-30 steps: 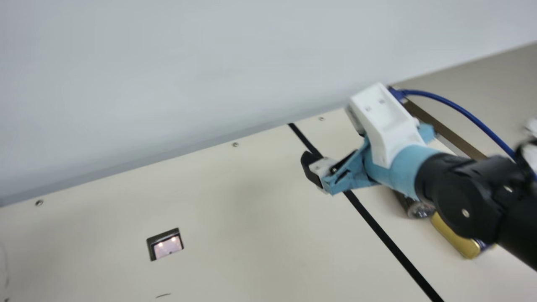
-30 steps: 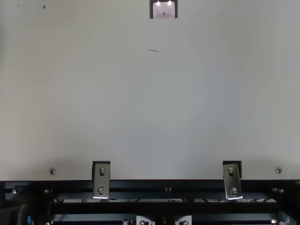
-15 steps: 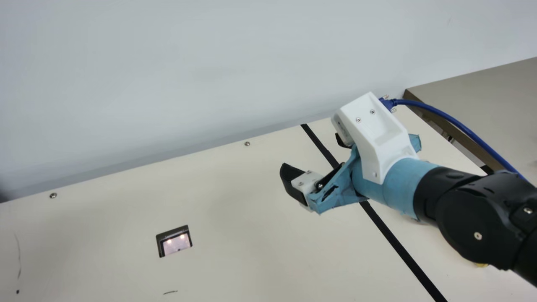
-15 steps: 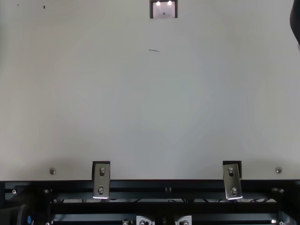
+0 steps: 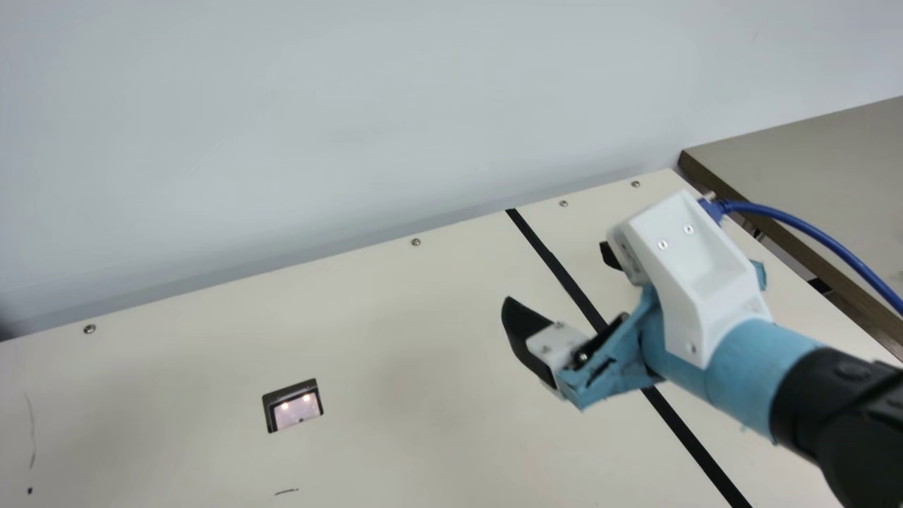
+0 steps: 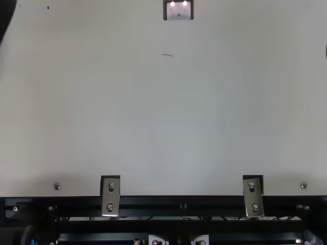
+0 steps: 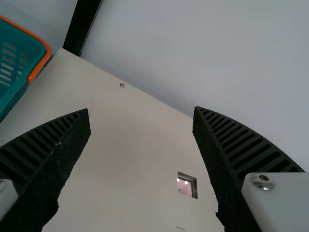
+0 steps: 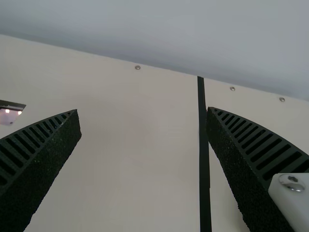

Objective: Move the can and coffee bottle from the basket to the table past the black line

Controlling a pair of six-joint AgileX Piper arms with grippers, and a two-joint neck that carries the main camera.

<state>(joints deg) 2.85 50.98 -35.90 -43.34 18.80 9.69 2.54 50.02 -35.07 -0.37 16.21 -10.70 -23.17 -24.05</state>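
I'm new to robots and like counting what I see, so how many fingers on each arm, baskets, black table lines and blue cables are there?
Left arm's fingers: 2
Right arm's fingers: 2
Basket: 1
Black line: 1
Blue cable: 1
Total: 7

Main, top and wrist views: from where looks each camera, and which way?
Main: on the neck, faces table and wall; right gripper shows.
Top: fixed above, faces steeply down; upper left, likely left arm.
Left wrist: on left arm, past left gripper, toward basket.
Right wrist: on right arm, past right gripper, toward black line.
Main and right wrist share black line.
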